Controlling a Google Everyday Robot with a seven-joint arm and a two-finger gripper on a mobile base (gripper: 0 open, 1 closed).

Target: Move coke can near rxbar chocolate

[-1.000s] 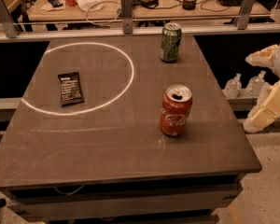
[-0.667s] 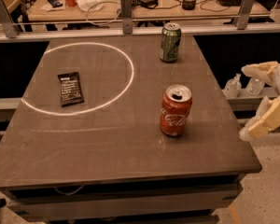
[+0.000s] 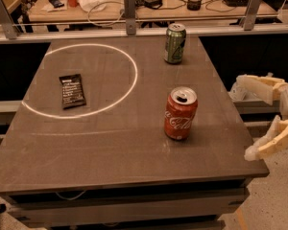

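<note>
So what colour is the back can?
The back can is green, camera view; the gripper hovers open off the table's right edge.

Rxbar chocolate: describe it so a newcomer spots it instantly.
On the dark table, with the open tool off its right edge, look inside the white circle at left. The flat black-wrapped bar lies there; the red soda can and green soda can stand upright outside it.

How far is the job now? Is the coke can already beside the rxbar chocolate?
Nothing done yet: the coke can stands on the right of the table, far from the rxbar chocolate inside the white ring. In hand: the gripper, open and empty, is off the table's right edge. Left: grasp the can and set it beside the bar.
</note>
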